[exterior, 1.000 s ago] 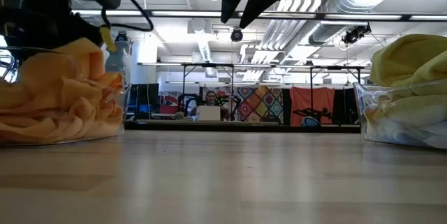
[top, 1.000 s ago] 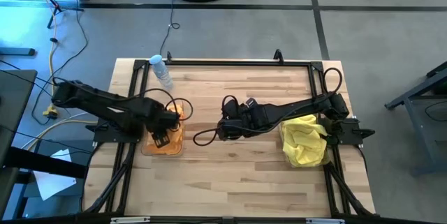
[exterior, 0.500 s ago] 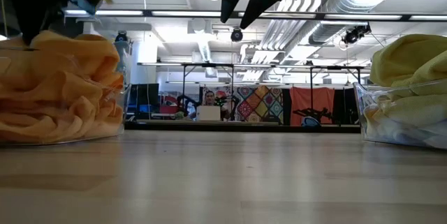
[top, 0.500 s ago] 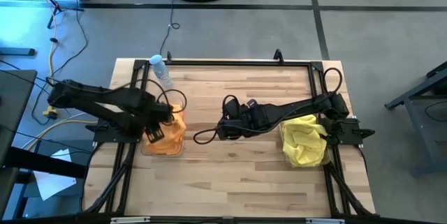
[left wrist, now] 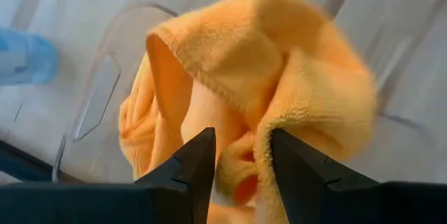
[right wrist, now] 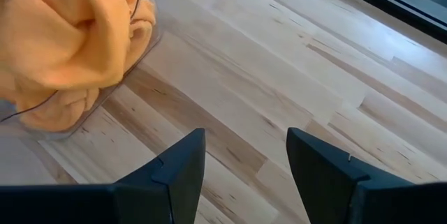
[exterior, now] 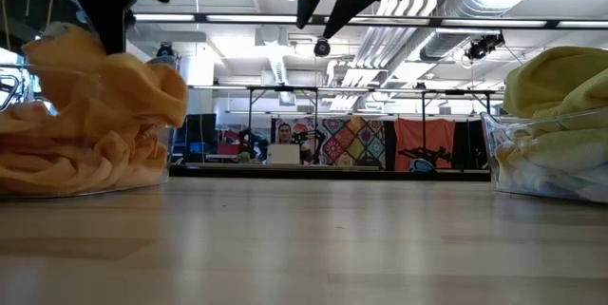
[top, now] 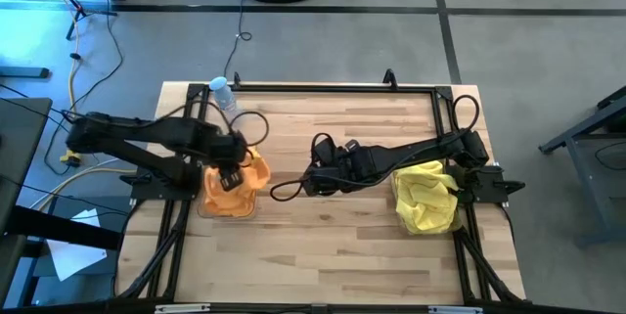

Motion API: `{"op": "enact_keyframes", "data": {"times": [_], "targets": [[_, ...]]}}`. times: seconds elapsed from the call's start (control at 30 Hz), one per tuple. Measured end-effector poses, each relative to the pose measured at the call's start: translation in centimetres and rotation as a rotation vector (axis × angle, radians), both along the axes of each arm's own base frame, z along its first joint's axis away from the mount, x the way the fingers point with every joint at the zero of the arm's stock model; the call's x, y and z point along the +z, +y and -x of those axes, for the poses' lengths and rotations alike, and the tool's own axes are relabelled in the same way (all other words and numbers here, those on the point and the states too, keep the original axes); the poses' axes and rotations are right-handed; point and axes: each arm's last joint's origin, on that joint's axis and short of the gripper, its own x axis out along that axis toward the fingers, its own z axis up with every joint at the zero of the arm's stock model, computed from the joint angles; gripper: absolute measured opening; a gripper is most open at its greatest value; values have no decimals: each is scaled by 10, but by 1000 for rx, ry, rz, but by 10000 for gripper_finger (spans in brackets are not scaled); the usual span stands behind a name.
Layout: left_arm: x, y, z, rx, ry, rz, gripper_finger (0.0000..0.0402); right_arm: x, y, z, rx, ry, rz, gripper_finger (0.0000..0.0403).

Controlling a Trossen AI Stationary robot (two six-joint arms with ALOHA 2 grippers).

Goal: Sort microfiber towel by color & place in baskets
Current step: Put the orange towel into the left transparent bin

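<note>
Orange microfiber towels (top: 245, 182) fill the left clear basket (top: 210, 211), which stands at the table's left. My left gripper (left wrist: 241, 165) is above it, shut on the top orange towel (exterior: 114, 96), which rises in a hump over the basket's rim (exterior: 163, 143). Yellow towels (top: 427, 197) are heaped in the right basket (exterior: 532, 180) at the table's right. My right gripper (right wrist: 244, 161) hangs open over the bare middle of the table (top: 323, 246), and its fingertips (exterior: 328, 6) show high in the low view. My left gripper pinches a bunched fold of the orange towel (left wrist: 244, 151) between its two fingers; how many layers, I cannot tell. The fingers come from above, pointing steeply down. The held part stands raised above the basket, and the towel's lower part (exterior: 85, 158) lies inside on the other orange cloths.
A clear plastic water bottle (top: 225, 99) stands on the table just beyond the left basket. A black frame (top: 323, 87) runs along the table's far edge and sides. Bare wood lies between the two baskets and along the near edge.
My left gripper has risen from inside the left basket and tipped steeper, keeping its hold on the orange towel. The towel's gripped fold has been drawn up above the rim, while its lower part has stayed in the basket.
</note>
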Motion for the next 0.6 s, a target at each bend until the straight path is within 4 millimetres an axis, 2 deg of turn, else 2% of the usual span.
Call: {"op": "enact_keyframes", "data": {"times": [0.13,0.27,0.37,0.47,0.6], "targets": [[-36,2,-6,-50,111,34,124,0,0,-1,-1,-10,-2,197],[-75,0,0,-66,217,133,124,0,0,-1,-14,-17,-10,197],[-98,-1,6,-44,229,175,124,0,0,-1,-14,-16,-9,197],[-112,-1,10,-13,225,182,124,0,0,-1,-14,-15,-9,197],[-113,-1,11,18,214,188,124,0,0,0,-11,-12,-6,197]]}}
